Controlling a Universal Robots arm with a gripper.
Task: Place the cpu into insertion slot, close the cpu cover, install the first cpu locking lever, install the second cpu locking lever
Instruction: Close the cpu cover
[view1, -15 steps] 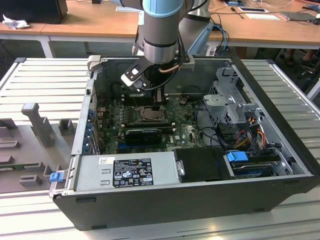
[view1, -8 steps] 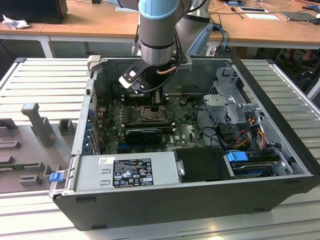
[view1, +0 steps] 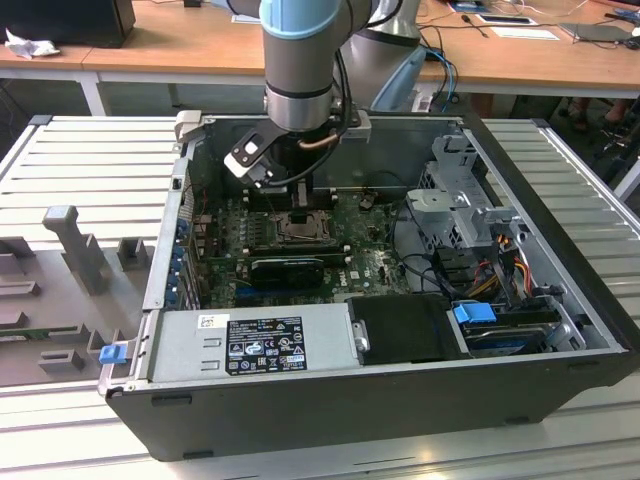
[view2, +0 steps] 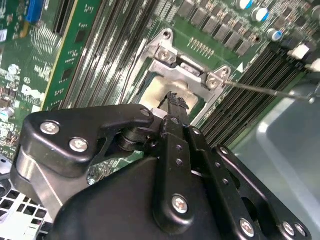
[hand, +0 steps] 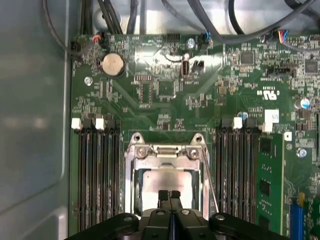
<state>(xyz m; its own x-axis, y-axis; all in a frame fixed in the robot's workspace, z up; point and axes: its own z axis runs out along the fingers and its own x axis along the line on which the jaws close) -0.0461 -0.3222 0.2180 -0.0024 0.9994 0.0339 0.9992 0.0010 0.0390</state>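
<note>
Pincer (hand: 169, 194) clenched, tips pressed together, nothing betw. them, poised at one edge of the cpu (hand: 170, 177). Cpu lies flat in the insertion slot (view1: 298, 228), mid green board (hand: 150, 95), inside open PC case (view1: 400, 400) on slatted table (view1: 570, 190). Cpu cover (hand: 135, 185) looks down, framing the chip; pale face shows thru its window. One locking lever (hand: 210, 177), a thin wire, runs beside the slot and seems unlatched (my read). Step in hand, prob.: seating the cover w/ closed tips. To do it well, I'd judge: bear on the metal frame, not the chip face; keep tips square, push straight down, light force, since a skewed push could shift the chip; mind the loose wire so it doesn't snag a finger. Can't tell if tips touch or hover just above. Views: first wrist view looks straight down and gives slot outline, cover alignment, memory slots (hand: 95, 175) on both sides, coin cell (hand: 112, 64) well apart from slot. Second wrist view is oblique and shows the serrated fingertips (view2: 172, 100) against the pale chip, and the lever standing out over the memory slots, which the top-down look flattens. Exterior view places the arm upright over the slot, drive cage (view1: 460, 200) on the exterior view's right, PSU (view1: 260, 345) near.
</note>
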